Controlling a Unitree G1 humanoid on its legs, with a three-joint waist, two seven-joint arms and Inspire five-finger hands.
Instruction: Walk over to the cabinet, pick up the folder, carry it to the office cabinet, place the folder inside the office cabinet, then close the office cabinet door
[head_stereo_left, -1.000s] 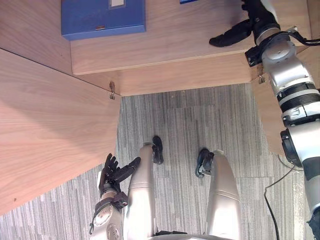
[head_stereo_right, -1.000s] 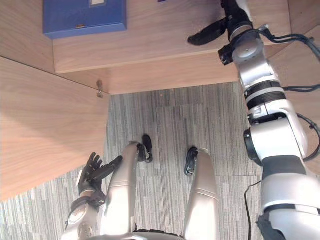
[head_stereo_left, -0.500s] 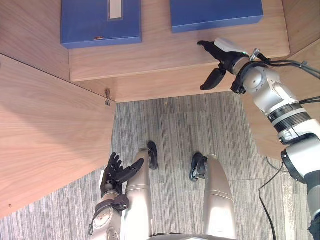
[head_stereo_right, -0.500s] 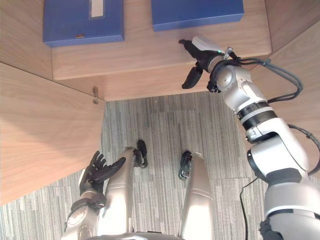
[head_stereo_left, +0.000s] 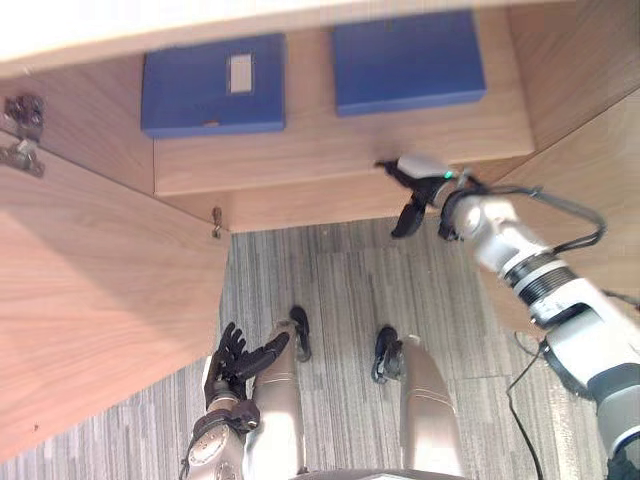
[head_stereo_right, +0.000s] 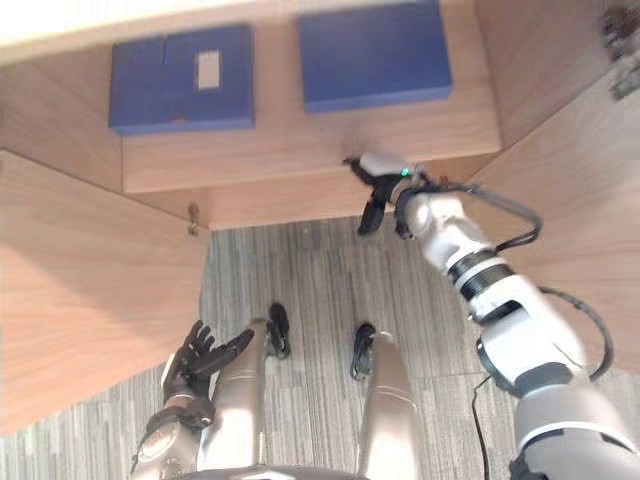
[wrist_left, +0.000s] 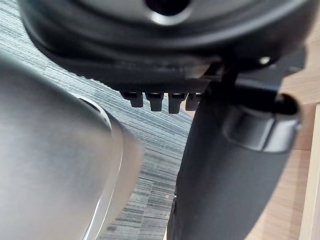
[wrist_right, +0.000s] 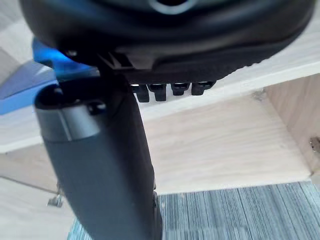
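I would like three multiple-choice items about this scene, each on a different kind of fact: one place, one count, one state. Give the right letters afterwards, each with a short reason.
1. Where is the right robot hand?
A. flat on the carpet
B. by the front edge of the cabinet shelf
C. on top of a folder

2. How many blue folders lie on the shelf?
A. one
B. three
C. two

3. In what state is the left cabinet door?
A. open
B. shut
C. taken off and lying on the floor

Answers
1 B: it is at the shelf's front edge, apart from both folders.
2 C: two lie side by side.
3 A: the door stands swung out, so the shelf shows.
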